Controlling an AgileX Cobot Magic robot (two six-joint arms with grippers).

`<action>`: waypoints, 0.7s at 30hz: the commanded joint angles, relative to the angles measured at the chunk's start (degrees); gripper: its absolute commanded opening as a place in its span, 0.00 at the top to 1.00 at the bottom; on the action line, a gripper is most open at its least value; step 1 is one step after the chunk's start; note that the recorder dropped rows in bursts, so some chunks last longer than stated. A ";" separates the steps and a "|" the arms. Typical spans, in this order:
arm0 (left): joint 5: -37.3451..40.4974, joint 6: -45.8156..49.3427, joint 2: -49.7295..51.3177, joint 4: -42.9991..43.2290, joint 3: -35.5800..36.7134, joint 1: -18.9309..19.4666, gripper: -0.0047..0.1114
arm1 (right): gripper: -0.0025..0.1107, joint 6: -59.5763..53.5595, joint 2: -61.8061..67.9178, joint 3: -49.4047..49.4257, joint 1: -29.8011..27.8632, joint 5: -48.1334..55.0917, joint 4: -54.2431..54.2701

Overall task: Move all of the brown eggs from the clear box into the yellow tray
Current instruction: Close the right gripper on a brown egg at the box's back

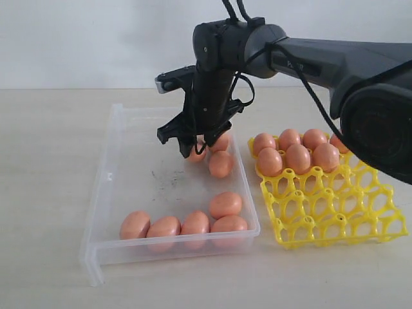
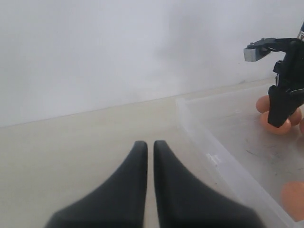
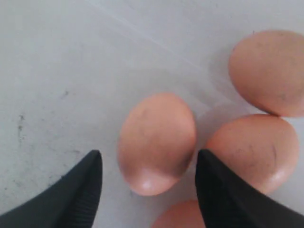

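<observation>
Between the spread jaws of the right gripper (image 1: 195,145) lies one speckled brown oval egg (image 3: 156,133), straddled but not clasped; the wide stance probably lets the fingers clear its crowding neighbours (image 3: 249,152). Around them is the clear plastic box (image 1: 106,187), five more eggs (image 1: 195,224) along its near wall. Alongside stands the yellow lattice tray (image 1: 335,212), its far cups filled. The left gripper (image 2: 148,147) hangs closed outside the box.

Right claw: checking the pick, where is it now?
Exterior view: the right claw hangs open at the far end of the clear box, straddling one brown egg, left of the yellow tray.
</observation>
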 commanded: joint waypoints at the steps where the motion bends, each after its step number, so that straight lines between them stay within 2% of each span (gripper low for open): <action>1: -0.18 -0.29 -0.04 -0.13 0.23 -0.33 0.93 | 0.52 -2.55 -0.02 -0.99 -0.32 -2.65 2.64; 13: -0.18 -0.29 -0.04 -0.13 0.23 -0.33 0.93 | 0.54 -2.04 3.82 -1.59 -0.51 -6.63 -0.72; 15: -0.18 -0.29 -0.04 -0.13 0.23 -0.33 0.93 | 0.73 -2.93 3.82 -1.92 -0.51 -8.61 -1.14; 17: -0.18 -0.29 -0.04 -0.13 0.23 -0.33 0.93 | 0.99 -5.77 3.82 -1.96 -0.51 -10.02 -0.21; 21: -0.18 -0.29 -0.04 -0.13 0.23 -0.33 0.93 | 0.98 -7.06 3.82 -1.96 -0.51 -14.52 2.20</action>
